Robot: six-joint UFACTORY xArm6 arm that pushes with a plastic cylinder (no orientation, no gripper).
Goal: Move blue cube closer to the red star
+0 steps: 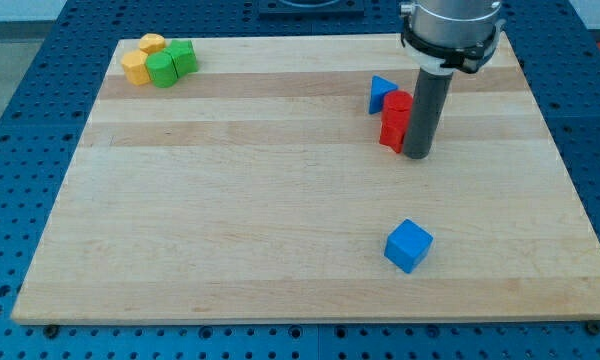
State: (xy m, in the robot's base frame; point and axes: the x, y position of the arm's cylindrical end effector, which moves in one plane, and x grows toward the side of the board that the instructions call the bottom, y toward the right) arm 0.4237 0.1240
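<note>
The blue cube [409, 245] lies alone on the wooden board toward the view's lower right. Two red blocks [394, 120] sit stacked close together at the view's upper right, partly hidden by the rod; I cannot make out which one is the star. A blue triangular block [381, 92] touches them on their upper left. My tip [417, 155] rests on the board right against the red blocks' right side, well above the blue cube in the view.
At the view's top left, two yellow blocks [142, 58] and two green blocks [172, 64] form a tight cluster. The board's edge [300, 320] runs along the view's bottom, with a blue perforated table around it.
</note>
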